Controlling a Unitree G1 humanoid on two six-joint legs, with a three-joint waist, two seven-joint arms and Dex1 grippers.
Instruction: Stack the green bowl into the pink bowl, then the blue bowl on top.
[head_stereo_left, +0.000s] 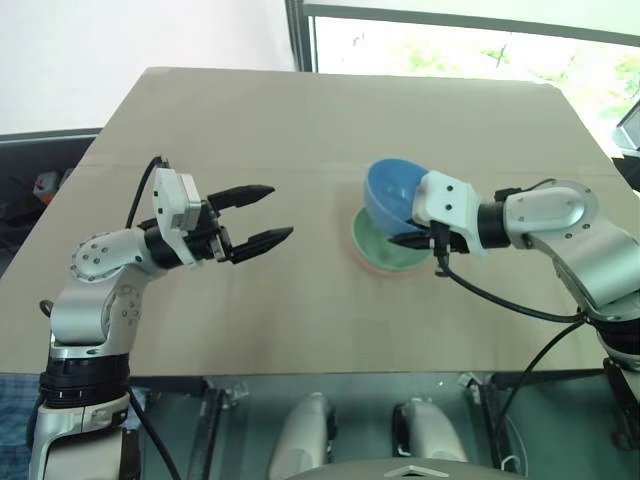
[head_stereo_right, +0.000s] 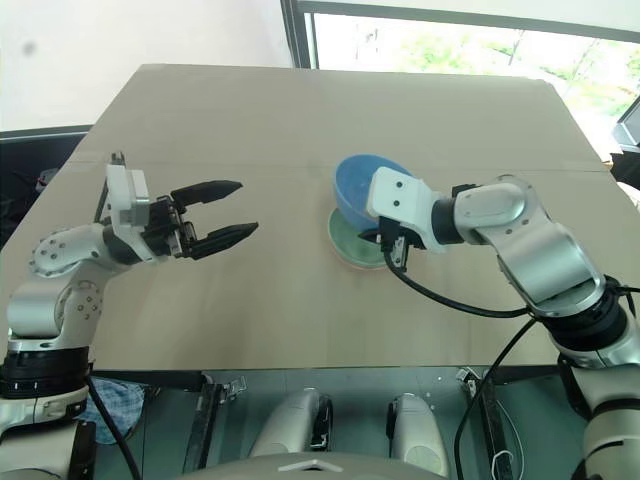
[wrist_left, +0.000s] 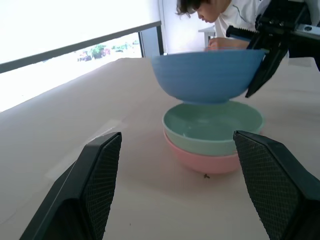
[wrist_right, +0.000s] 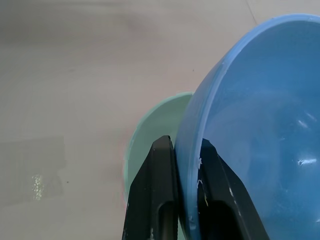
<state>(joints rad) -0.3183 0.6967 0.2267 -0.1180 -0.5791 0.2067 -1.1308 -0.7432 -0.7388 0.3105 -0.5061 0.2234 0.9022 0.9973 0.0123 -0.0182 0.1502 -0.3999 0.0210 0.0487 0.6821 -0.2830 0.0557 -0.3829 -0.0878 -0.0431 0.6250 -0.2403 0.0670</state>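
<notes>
While the green bowl sits nested in the pink bowl on the worktop, the right gripper, clamped on its rim, holds the blue bowl just above them; the left gripper hovers nearby, fingers apart.

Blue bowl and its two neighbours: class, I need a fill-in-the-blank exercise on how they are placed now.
1. The green bowl sits inside the ____ bowl.
2. The right gripper pinches the rim of the ____ bowl.
3. The left gripper holds ____.
4. The bowl held above the stack is ____.

Missing words: pink; blue; nothing; blue
</notes>
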